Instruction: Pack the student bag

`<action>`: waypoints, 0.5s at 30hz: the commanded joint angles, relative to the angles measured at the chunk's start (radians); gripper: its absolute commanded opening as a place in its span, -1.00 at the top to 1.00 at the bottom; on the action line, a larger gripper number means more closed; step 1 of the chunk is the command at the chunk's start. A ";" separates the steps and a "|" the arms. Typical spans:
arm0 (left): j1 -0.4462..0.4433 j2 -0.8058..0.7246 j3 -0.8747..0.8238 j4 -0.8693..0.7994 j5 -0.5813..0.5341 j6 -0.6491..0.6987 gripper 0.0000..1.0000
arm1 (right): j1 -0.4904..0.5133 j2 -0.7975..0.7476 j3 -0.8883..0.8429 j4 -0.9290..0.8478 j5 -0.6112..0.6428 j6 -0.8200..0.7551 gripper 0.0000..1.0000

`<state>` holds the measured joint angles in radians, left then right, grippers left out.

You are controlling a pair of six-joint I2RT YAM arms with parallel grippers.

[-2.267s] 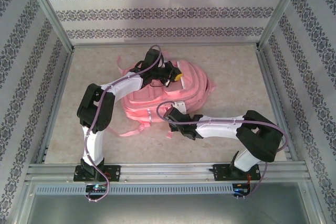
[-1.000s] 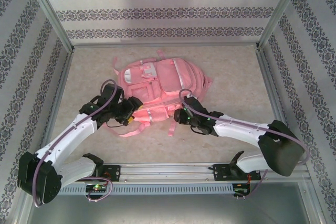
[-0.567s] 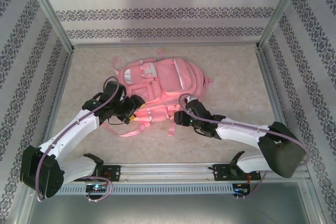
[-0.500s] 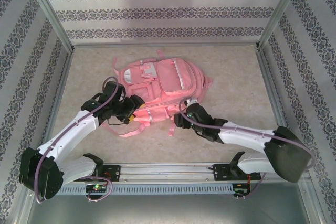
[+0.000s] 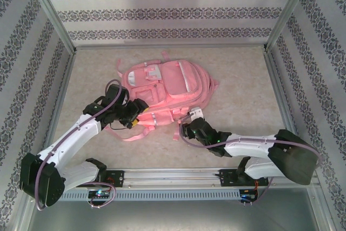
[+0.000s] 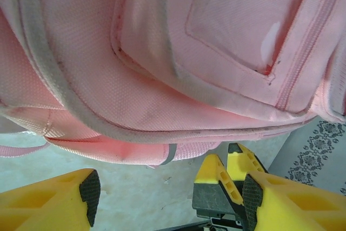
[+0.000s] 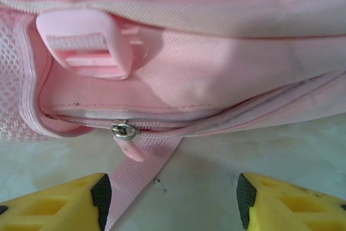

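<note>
The pink bag (image 5: 167, 87) lies flat in the middle of the table (image 5: 243, 85), zip pockets up. At its near edge, the left gripper (image 5: 140, 116) and right gripper (image 5: 187, 129) both gape wide, holding nothing.

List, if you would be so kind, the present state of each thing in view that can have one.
large soft pink fabric backpack: lying flat, pocket side up.
left end effector: open, empty, at the backpack's near-left corner.
right end effector: open, empty, facing the zip pull.
small pink zip pull: hanging loose at the backpack's near edge, not gripped.
</note>
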<state>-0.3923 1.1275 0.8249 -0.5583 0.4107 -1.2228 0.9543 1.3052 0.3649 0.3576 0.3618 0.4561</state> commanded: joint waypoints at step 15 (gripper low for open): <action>0.013 0.027 0.012 -0.034 0.005 0.033 -0.41 | 0.041 0.269 0.117 0.157 0.037 0.023 -0.21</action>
<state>-0.3904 1.1522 0.8249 -0.5617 0.4110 -1.2106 0.9913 1.5398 0.4530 0.4740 0.3649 0.4644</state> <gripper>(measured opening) 0.706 0.607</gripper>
